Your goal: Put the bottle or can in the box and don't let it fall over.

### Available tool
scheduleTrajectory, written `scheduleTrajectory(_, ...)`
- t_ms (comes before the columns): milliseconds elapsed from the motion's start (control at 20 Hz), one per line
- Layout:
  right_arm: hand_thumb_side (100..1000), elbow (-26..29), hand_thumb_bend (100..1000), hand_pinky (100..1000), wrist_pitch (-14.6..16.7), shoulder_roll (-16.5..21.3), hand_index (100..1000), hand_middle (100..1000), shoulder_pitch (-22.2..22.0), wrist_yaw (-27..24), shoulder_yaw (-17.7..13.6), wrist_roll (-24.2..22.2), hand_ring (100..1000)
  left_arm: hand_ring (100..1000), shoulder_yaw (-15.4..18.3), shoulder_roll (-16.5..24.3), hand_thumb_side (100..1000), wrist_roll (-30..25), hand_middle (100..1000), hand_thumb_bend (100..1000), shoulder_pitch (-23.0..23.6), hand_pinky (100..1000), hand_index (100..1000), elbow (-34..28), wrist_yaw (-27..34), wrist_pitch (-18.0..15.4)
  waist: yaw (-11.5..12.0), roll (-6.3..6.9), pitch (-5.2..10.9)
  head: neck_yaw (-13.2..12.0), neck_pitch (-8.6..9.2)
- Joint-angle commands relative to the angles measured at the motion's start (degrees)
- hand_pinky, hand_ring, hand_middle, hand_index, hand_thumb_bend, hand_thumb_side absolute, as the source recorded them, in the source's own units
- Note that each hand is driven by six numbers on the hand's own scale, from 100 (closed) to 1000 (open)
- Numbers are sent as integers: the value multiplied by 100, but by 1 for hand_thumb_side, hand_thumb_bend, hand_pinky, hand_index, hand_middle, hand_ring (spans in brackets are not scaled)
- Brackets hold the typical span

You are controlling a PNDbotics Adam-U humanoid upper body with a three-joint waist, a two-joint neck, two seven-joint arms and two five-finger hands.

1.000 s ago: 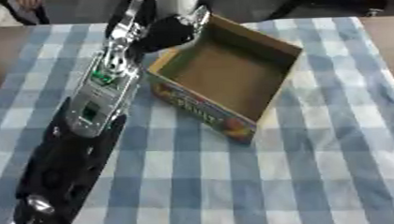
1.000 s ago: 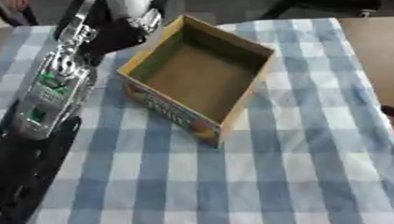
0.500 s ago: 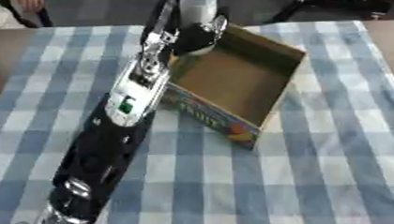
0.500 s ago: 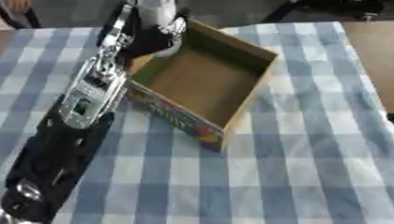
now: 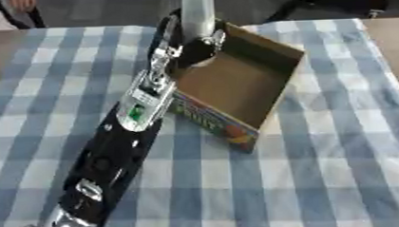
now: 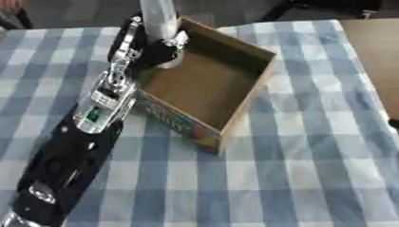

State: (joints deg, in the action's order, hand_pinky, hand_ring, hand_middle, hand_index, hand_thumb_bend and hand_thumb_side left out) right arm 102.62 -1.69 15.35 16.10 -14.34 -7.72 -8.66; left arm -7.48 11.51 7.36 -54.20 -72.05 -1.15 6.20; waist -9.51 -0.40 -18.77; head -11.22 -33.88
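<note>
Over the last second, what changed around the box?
The left hand, shut on the pale bottle, carried it from beside the cardboard box across the far-left wall; the bottle's base now hangs above the box's floor by that wall, upright and not released. The box stayed on the checked tablecloth. The picture also shifted, so the camera moved.

A pale, tall bottle (image 5: pixel 197 15) is held upright over the far left side of the open cardboard box (image 5: pixel 239 88) — base not yet set down.
</note>
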Motion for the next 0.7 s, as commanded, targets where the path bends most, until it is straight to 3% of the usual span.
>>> scheduleTrajectory(50, 713, 78, 100, 811, 2, 61, 905, 1000, 48, 20, -12, -21, 998, 729, -1, 84, 401, -217, 837, 728, -164, 1000, 973, -47, -186, -115, -11, 0, 92, -12, 62)
scheduleTrajectory(200, 713, 73, 100, 811, -3, 60, 906, 1000, 47, 22, -13, -21, 998, 726, 33, 120, 436, -398, 831, 763, -162, 1000, 967, -18, -470, -44, -6, 7, 95, -1, 59)
scheduleTrajectory(700, 712, 59, 100, 811, -15, 73, 906, 1000, 17, 20, -38, 11, 998, 716, 112, 177, 391, -533, 815, 712, -5, 1000, 930, -129, -1048, 47, 69, 2, 136, 75, 5)
